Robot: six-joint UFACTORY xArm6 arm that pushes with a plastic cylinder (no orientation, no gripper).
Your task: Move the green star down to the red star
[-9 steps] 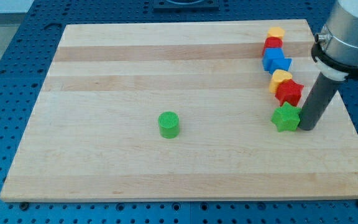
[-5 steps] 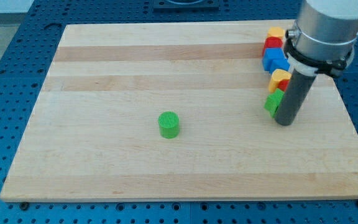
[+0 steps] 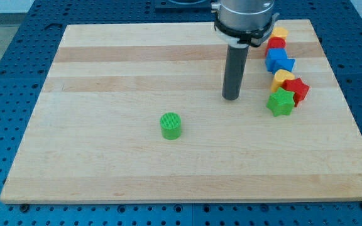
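The green star [image 3: 281,102] lies on the wooden board [image 3: 105,69] at the view's right, touching the lower left side of the red star [image 3: 298,91]. My tip [image 3: 231,98] stands on the board to the left of the green star, a clear gap away from it. It touches no block.
A yellow block [image 3: 283,78] sits just above the two stars. Above it lie a blue block [image 3: 279,60], a red block [image 3: 275,44] and a yellow block [image 3: 280,31] in a column. A green cylinder [image 3: 171,125] stands left of centre.
My tip swept from the right of the green star to its left. The green star shifted up and left, ending against the red star.
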